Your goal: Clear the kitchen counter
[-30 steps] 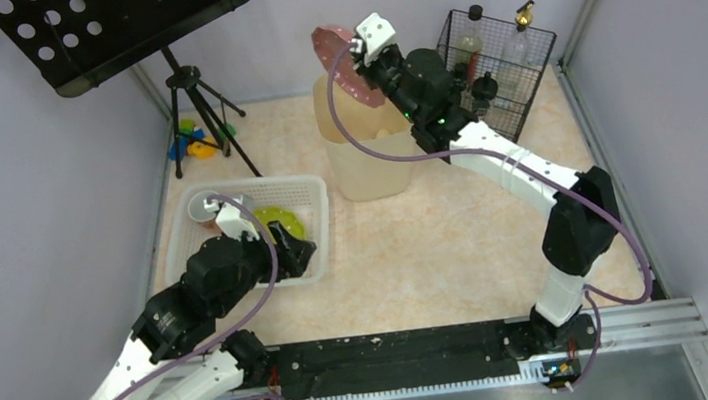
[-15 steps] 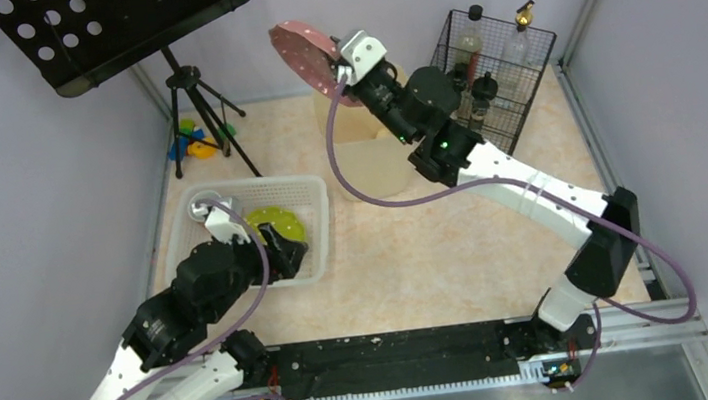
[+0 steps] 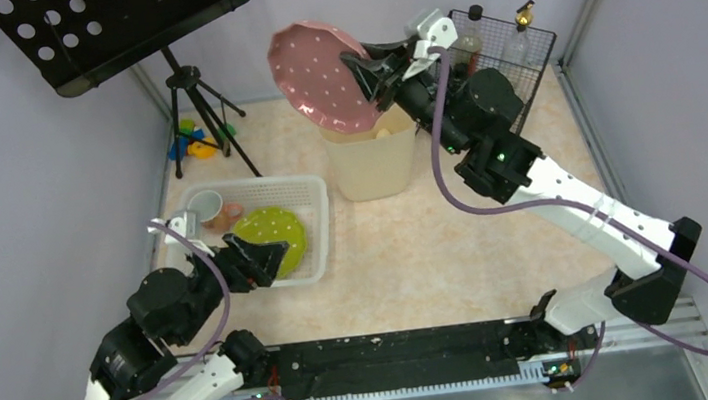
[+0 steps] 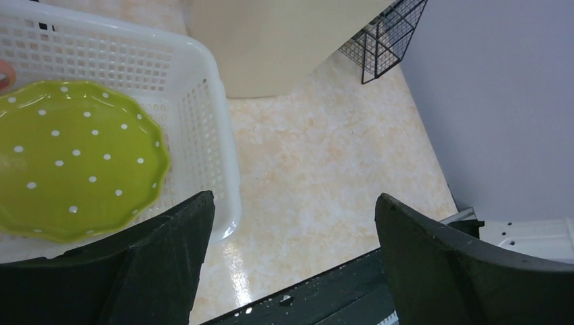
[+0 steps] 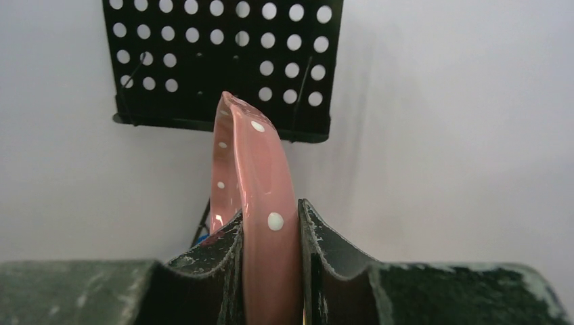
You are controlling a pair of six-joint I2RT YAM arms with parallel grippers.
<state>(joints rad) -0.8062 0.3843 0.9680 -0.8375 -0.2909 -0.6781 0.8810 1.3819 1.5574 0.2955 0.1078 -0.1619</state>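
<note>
My right gripper (image 3: pixel 363 63) is shut on the rim of a pink plate with white dots (image 3: pixel 321 76), held high in the air above the beige bin (image 3: pixel 371 163). In the right wrist view the pink plate (image 5: pixel 254 169) stands edge-on between my fingers. My left gripper (image 3: pixel 254 262) is open and empty over the near right corner of the white basket (image 3: pixel 318 229). A green dotted plate (image 3: pixel 272 236) lies in the basket; it also shows in the left wrist view (image 4: pixel 74 159). The marble kitchen counter (image 3: pixel 455 239) lies below.
A cup (image 3: pixel 207 207) and a small orange item (image 3: pixel 231 214) lie in the basket. A black wire rack (image 3: pixel 505 62) with bottles stands at the back right. A tripod (image 3: pixel 194 108) with a perforated black stand and small toys (image 3: pixel 192 138) stand at the back left. A black rail (image 3: pixel 398 356) runs along the near edge.
My right gripper has swung the pink plate up and turned it, so its face shows from above. My left gripper has risen a little and shifted slightly to the left.
</note>
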